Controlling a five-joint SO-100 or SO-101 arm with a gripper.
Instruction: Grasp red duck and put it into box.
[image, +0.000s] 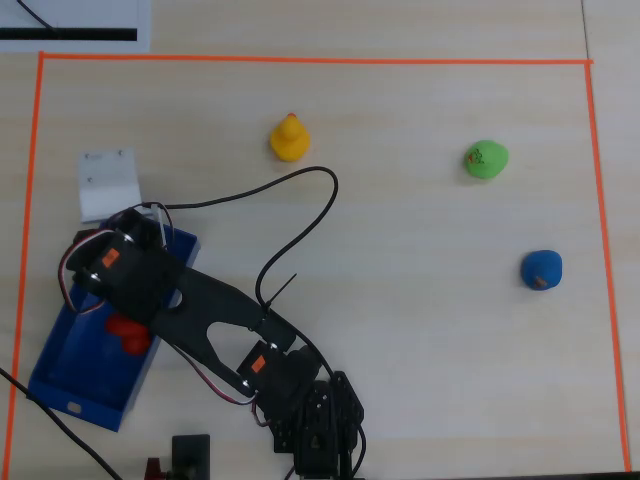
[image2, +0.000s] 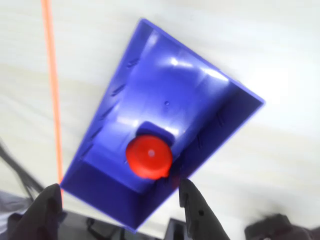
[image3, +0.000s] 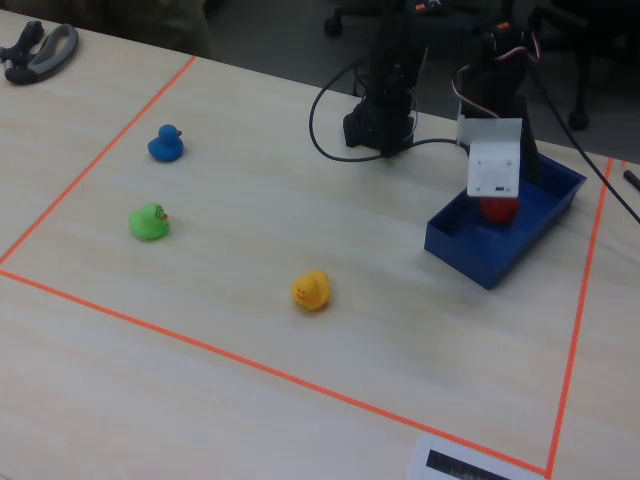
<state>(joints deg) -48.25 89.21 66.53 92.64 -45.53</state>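
Claw part open and empty in the wrist view, 2 dark fingers apart at the lower edge, poised above the box. Red duck resting on the box floor, about midway between the short end walls, clear of both fingers. Overhead view: box lying at the lower left of the bench, tilted diagonally, small white mark on its lower short end; red duck partly hidden beneath the black arm, which reaches from its base at the bottom edge up and left over the box. Fixed view: red duck seen inside the box, directly under a white plate mounted on the arm's head. Yellow duck, green duck and blue duck standing on the bare bench, well apart from each other and from the box. Orange tape marking a rectangular border around all 4 toys and the box. Black cable looping across the bench beside the arm.
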